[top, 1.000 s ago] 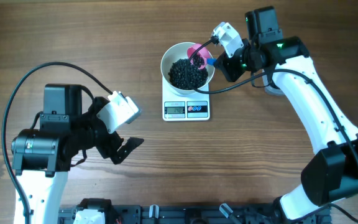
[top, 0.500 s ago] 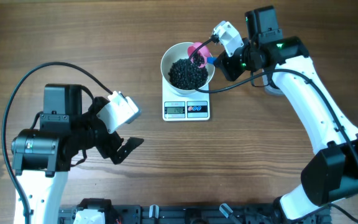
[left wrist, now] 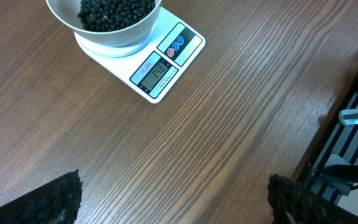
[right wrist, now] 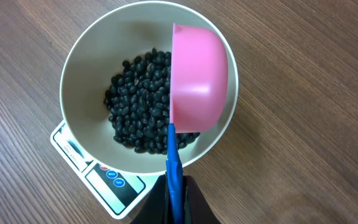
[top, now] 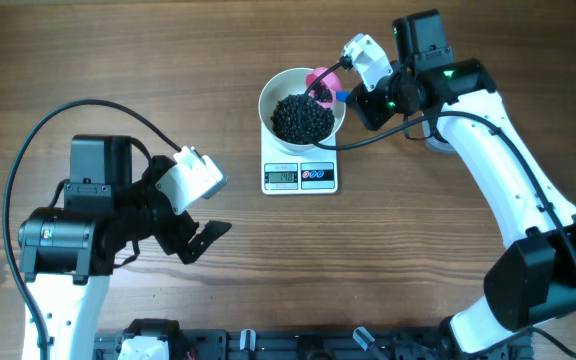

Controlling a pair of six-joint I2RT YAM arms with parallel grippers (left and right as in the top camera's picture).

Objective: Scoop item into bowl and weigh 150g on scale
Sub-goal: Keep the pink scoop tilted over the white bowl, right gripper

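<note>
A white bowl (top: 268, 96) (right wrist: 79, 74) (left wrist: 142, 28) holding a pile of small black beans (top: 301, 118) (right wrist: 138, 99) (left wrist: 114, 9) stands on the white scale (top: 300, 177) (left wrist: 166, 62) (right wrist: 98, 180), whose display is lit. My right gripper (top: 348, 96) (right wrist: 174, 193) is shut on the blue handle (right wrist: 173, 162) of a pink scoop (right wrist: 197, 81) (top: 320, 78), which is tipped on its side over the bowl's right rim. My left gripper (top: 203, 235) (left wrist: 173, 205) hovers open over bare wood at the near left, holding nothing; only its two dark fingertips (left wrist: 58, 196) show in the left wrist view.
A black rail (top: 298, 345) runs along the table's front edge, and it shows at the right of the left wrist view (left wrist: 353, 124). A black cable (top: 78, 110) loops over the table behind the left arm.
The pink scoop has shifted very slightly over the bowl's rim. The left arm has not moved.
</note>
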